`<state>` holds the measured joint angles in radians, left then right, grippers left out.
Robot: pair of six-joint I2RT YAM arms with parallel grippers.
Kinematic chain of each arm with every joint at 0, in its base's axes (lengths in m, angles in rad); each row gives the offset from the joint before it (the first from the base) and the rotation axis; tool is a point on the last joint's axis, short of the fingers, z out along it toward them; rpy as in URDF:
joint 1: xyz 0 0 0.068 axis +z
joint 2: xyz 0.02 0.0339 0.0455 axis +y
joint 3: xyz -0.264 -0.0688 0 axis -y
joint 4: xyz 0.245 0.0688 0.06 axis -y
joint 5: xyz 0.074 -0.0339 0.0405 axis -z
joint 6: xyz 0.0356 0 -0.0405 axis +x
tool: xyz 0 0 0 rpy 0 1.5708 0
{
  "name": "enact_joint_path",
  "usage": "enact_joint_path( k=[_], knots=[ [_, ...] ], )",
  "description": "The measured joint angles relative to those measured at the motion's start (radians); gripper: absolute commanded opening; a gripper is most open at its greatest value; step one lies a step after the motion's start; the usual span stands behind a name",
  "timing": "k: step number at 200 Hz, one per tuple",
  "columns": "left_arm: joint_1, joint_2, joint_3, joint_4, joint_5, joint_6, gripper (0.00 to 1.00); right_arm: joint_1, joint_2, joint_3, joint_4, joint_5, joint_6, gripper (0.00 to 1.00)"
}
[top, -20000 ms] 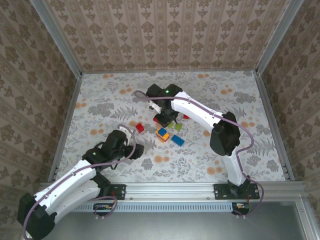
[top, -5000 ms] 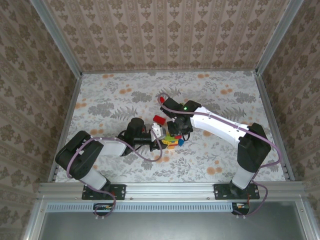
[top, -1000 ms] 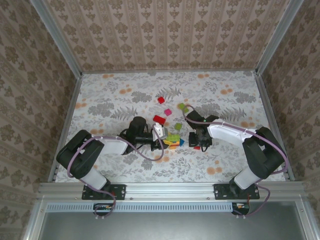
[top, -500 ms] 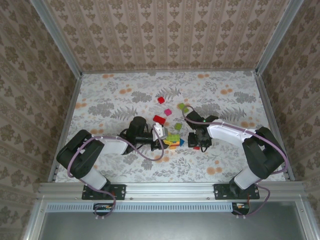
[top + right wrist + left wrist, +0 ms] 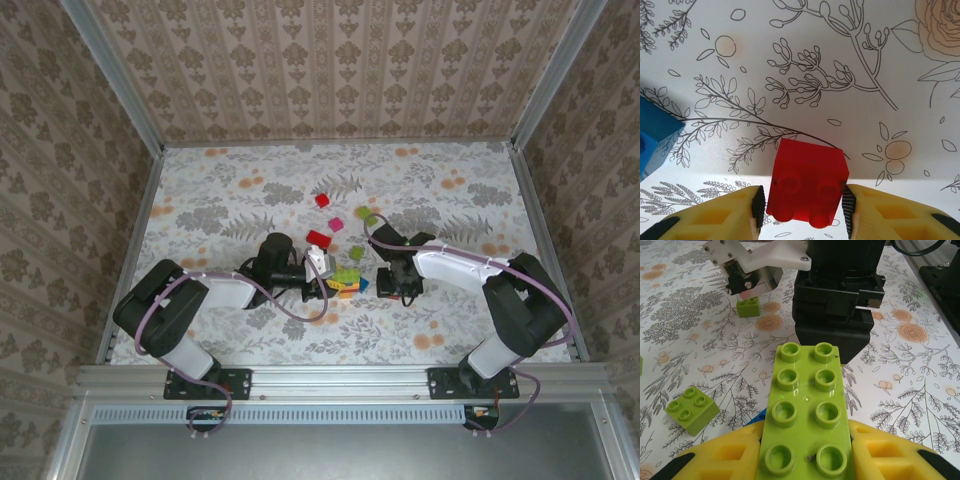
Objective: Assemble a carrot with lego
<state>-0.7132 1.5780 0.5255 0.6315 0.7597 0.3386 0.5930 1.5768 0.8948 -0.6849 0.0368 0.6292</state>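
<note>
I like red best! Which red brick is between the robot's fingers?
The red brick between the right arm's yellow fingers; the other red bricks lie on the table away from them.

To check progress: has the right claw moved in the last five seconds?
Yes. The right claw went right, away from the green-topped stack, and now has a red brick between its open fingers.

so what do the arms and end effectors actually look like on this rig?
Left arm and right arm: white shells, black joint housings, a mauve-grey cable looping along each. Fingers of the left end effector and right end effector are yellow with hollow pockets and black inner pads.
</note>
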Motion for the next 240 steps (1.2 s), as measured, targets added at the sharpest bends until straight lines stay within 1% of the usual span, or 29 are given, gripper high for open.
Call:
enact_joint_path(
  k=[31,84,149,197,240],
  knots=[
    [0.0,0.0,0.0,0.0,0.0,0.0,0.37,0.001,0.001,0.0,0.0,0.0,0.001,0.42],
    [0.0,0.0,0.0,0.0,0.0,0.0,0.37,0.001,0.002,-0.001,0.0,0.0,0.003,0.39],
    [0.0,0.0,0.0,0.0,0.0,0.0,0.37,0.001,0.018,0.0,0.005,-0.004,0.003,0.42],
    [0.0,0.005,0.002,0.001,0.004,0.001,0.37,0.001,0.025,0.0,0.005,-0.008,0.003,0.36],
    [0.0,0.005,0.003,0.0,0.004,0.004,0.37,0.001,0.022,0.004,-0.005,-0.008,0.002,0.32]
  ],
)
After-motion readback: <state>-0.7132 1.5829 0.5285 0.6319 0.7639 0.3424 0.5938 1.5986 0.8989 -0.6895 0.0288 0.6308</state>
